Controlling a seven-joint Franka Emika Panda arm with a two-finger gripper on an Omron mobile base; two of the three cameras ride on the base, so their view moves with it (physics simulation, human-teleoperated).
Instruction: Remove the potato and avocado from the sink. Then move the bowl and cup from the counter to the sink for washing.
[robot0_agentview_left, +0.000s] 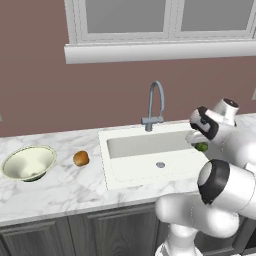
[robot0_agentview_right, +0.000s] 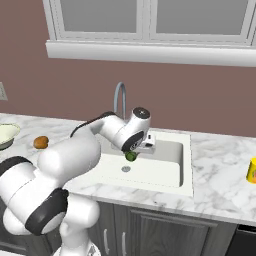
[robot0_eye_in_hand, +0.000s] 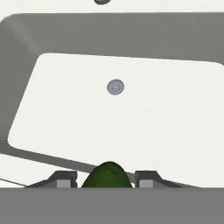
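Note:
The dark green avocado (robot0_eye_in_hand: 107, 176) sits between my gripper's (robot0_eye_in_hand: 106, 180) two fingers, which are shut on it. It hangs above the right part of the white sink (robot0_agentview_left: 150, 145), lifted off the basin floor. The right base view shows the gripper (robot0_agentview_right: 132, 153) and the avocado (robot0_agentview_right: 131, 156) over the basin (robot0_agentview_right: 160, 170). The orange-brown potato (robot0_agentview_left: 81, 158) lies on the marble counter (robot0_agentview_left: 60, 190) left of the sink. The pale bowl (robot0_agentview_left: 29, 162) stands further left. The yellow cup (robot0_agentview_right: 251, 170) stands on the counter at the far right.
A grey gooseneck faucet (robot0_agentview_left: 156, 102) rises behind the sink. The grey drain (robot0_eye_in_hand: 115, 87) is in the basin floor. A brown wall and a window sill (robot0_agentview_left: 160, 50) close the back. Dark cabinet doors (robot0_agentview_left: 100, 230) run below the counter.

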